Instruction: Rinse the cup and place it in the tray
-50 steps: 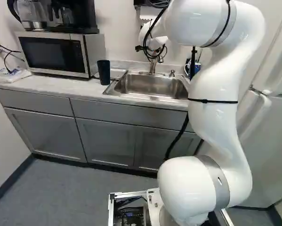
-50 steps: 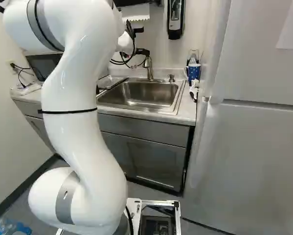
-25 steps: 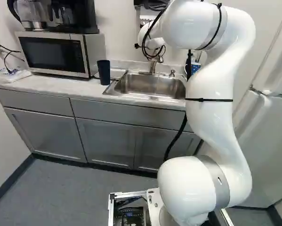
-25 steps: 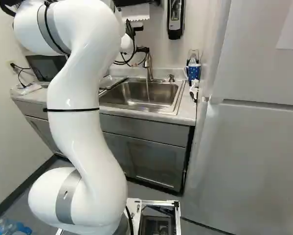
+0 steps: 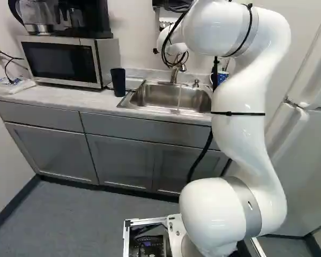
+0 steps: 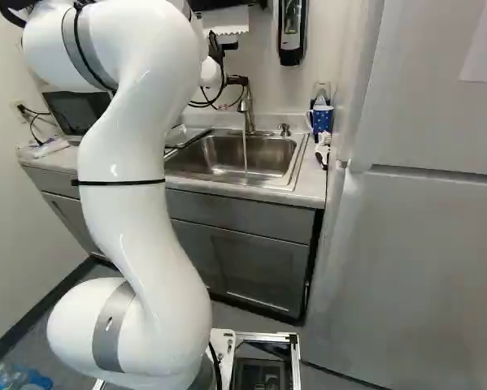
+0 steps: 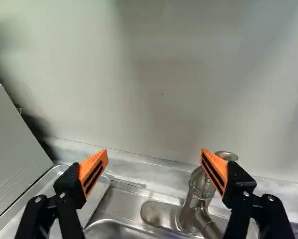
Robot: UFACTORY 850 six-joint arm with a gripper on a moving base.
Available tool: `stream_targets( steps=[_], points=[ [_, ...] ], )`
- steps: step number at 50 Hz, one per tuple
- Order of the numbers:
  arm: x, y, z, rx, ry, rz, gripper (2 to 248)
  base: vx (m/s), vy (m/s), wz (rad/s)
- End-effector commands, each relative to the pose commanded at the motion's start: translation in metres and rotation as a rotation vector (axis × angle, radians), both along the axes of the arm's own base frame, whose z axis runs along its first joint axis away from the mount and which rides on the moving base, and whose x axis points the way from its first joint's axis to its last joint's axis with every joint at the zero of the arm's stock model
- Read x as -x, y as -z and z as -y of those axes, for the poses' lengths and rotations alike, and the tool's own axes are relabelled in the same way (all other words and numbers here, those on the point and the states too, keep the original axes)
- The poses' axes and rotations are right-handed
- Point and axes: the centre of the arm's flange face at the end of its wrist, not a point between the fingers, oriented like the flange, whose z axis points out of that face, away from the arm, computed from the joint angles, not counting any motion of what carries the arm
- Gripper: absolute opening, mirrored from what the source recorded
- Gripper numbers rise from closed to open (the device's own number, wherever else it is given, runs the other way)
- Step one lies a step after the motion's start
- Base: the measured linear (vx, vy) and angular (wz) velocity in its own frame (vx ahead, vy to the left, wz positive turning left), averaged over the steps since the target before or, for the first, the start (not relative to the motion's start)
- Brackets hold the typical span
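Shows white on arm (image 5: 240, 139), dark blue on cup (image 5: 118, 83), white-dotted blue on mug (image 6: 322, 120), black-striped orange on pads (image 7: 99, 159).

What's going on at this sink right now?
The robot's arm has its open, empty gripper close by the faucet, and a thin stream of water is running into the sink. Nothing is being rinsed: the dark tumbler stands upright on the counter by the microwave, and the dotted blue mug stands across the sink. Which is the cup to rinse, I cannot tell.
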Motion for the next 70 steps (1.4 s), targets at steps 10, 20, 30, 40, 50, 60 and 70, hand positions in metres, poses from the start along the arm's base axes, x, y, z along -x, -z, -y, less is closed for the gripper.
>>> stream_targets(
  steps=[10, 20, 30, 40, 50, 60, 70],
  points=[
    [0.012, -0.002, 0.0, 0.0, 0.0, -0.007, 247, 0.0, 0.0, 0.0],
    [0.028, -0.004, 0.0, 0.0, 0.0, -0.016, 247, 0.0, 0.0, 0.0],
    [0.045, -0.006, -0.002, 0.0, -0.004, -0.024, 247, 0.0, 0.0, 0.0],
    [0.062, -0.008, -0.006, 0.001, -0.011, -0.032, 247, 0.0, 0.0, 0.0],
    [0.079, -0.009, -0.011, 0.001, -0.019, -0.039, 247, 0.0, 0.0, 0.0],
    [0.097, -0.011, -0.017, 0.001, -0.029, -0.044, 247, 0.0, 0.0, 0.0],
    [0.115, -0.012, -0.02, 0.001, -0.036, -0.049, 247, 0.0, 0.0, 0.0]
  ],
)
